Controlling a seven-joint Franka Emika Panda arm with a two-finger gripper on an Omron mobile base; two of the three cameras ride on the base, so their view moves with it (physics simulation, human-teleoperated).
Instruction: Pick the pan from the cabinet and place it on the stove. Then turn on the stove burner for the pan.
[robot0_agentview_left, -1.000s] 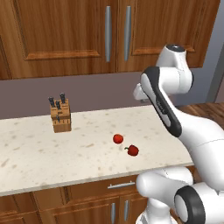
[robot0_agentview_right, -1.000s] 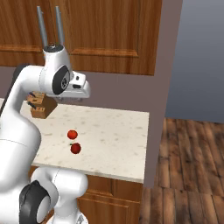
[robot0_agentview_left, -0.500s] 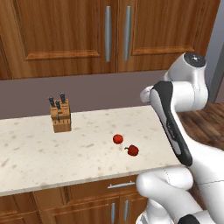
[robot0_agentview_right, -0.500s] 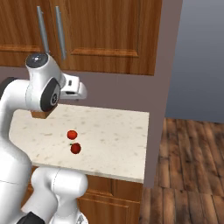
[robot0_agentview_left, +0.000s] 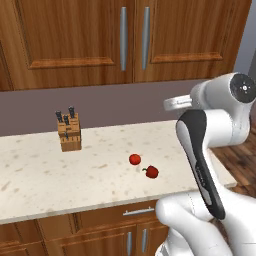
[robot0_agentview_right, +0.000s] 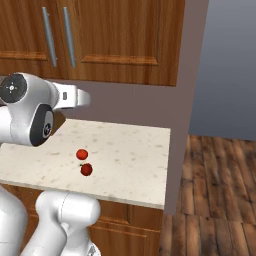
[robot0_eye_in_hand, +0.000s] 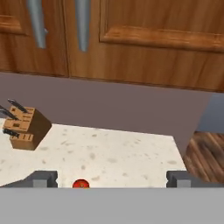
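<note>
Gaping wide and empty, jaws touching nothing, facing closed cabinet (robot0_eye_in_hand: 131, 39), knife block (robot0_eye_in_hand: 25, 127), tomato (robot0_eye_in_hand: 80, 183) on counter (robot0_eye_in_hand: 131, 157)

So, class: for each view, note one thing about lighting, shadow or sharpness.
Left base view: flat, even light, faint shadows under the two red fruits. Right base view: cabinet wood shows no glare. Hand view: soft, knife block edges slightly blurred.

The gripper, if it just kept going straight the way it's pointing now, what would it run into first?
Judging by the hand view, the open gripper points across the counter toward the grey wall under the cabinet. The wall looks like the first thing it would meet, though depth is hard to judge.
</note>
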